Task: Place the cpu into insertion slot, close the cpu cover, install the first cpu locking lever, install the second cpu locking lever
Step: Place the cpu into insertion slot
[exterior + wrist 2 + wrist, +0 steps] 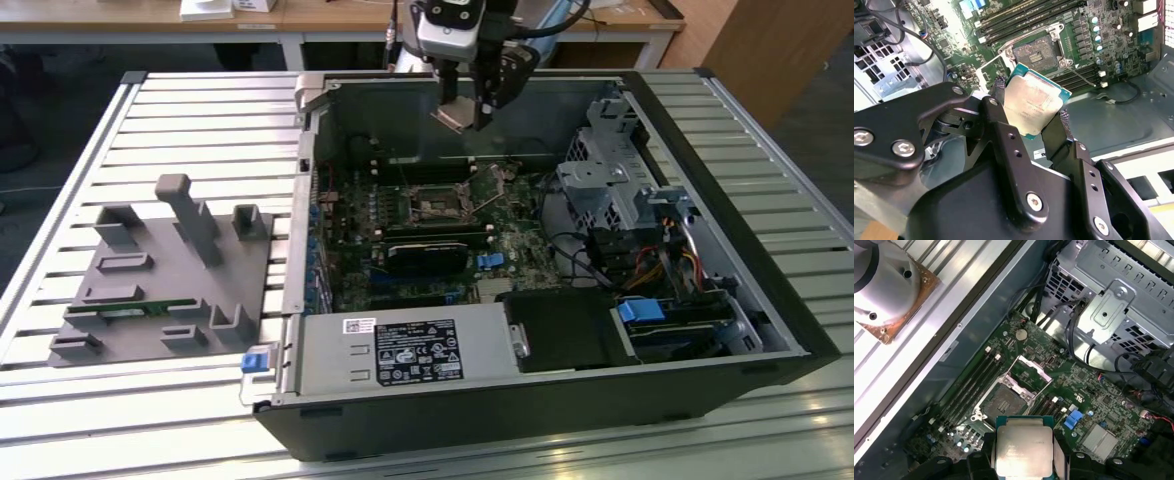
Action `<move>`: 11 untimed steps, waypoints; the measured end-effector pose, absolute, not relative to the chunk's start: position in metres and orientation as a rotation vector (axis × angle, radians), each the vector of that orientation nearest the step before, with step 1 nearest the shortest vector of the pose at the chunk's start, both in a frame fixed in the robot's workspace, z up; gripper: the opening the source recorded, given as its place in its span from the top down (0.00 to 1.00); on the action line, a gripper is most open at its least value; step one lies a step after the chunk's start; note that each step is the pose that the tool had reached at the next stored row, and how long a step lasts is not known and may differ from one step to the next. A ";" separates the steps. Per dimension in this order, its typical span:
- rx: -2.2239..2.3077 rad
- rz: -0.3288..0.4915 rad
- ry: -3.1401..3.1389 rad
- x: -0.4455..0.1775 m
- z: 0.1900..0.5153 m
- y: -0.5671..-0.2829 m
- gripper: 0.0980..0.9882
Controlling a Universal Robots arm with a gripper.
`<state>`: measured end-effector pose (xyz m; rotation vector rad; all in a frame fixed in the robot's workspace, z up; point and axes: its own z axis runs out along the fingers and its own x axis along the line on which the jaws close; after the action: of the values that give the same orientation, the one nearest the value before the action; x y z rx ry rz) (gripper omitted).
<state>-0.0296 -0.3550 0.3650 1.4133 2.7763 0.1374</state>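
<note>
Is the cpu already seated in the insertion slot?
No, in the second wrist view the hand holds the cpu short of the insertion slot, whose pin field lies bare.

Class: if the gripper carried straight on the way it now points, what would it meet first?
Probably the open insertion slot, or just beside it: the gripper, shut on the cpu, aims there. Depth is unclear; the raised cpu cover might come first.

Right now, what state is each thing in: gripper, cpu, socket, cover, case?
gripper: shut on the cpu, above the open case.
cpu: clamped in the gripper, metal top showing, not in the slot.
insertion slot: empty, pin field exposed.
cpu cover: swung open, raised off the slot.
computer case: lying on its side, side panel off.
</note>
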 end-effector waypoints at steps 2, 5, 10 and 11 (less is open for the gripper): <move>1.438 0.137 2.763 -0.030 0.365 -0.355 0.50; 1.487 0.135 2.734 -0.030 0.364 -0.355 0.50; 1.593 0.133 2.670 -0.030 0.363 -0.355 0.50; 1.632 0.132 2.645 -0.030 0.362 -0.355 0.50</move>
<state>-0.0297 -0.3549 0.3623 1.6316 2.6453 0.1325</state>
